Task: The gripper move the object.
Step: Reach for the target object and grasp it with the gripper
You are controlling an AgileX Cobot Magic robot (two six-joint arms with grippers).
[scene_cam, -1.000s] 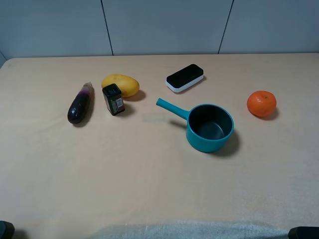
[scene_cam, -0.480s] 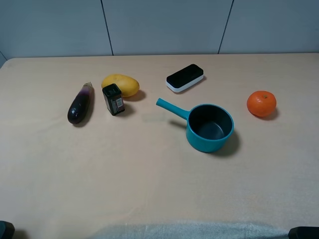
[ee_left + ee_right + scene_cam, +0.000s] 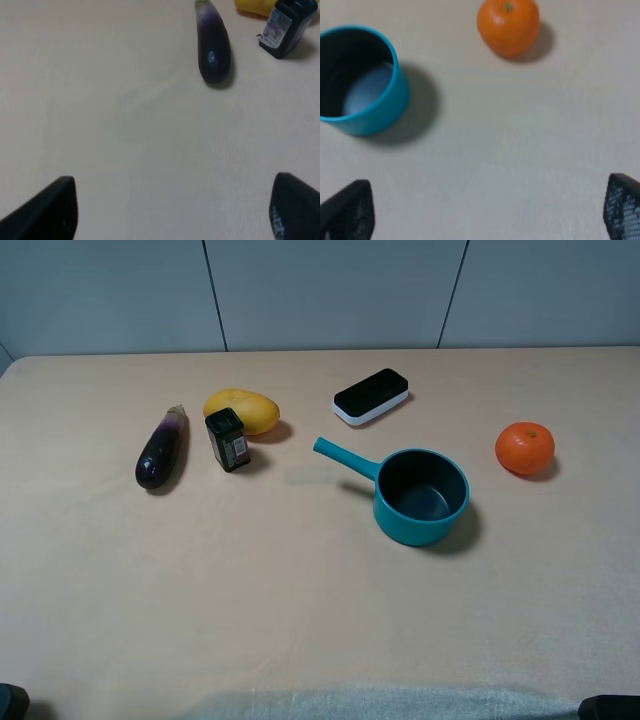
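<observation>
Right end effector point(image 3: 485, 212) was spread wide, fingers apart with only bare bench point(image 3: 300, 590) between them, gripping nothing. Left end effector point(image 3: 170, 210) likewise open and empty.

The orange point(image 3: 508, 26) sat alone toward the right side of the bench, ahead of my right fingers and roughly on their centre line, stem dimple up. It was round, so no long axis to line up on. The teal pot point(image 3: 355, 80) stood near it, on the inner side, not touching.

Right arm judged the nearer one. The left wrist view took in only the eggplant point(image 3: 213, 47), a black bottle point(image 3: 287, 27) and part of the yellow mango.

The high view gave the whole layout but not my fingers. The right wrist view showed the fruit's line to them.
</observation>
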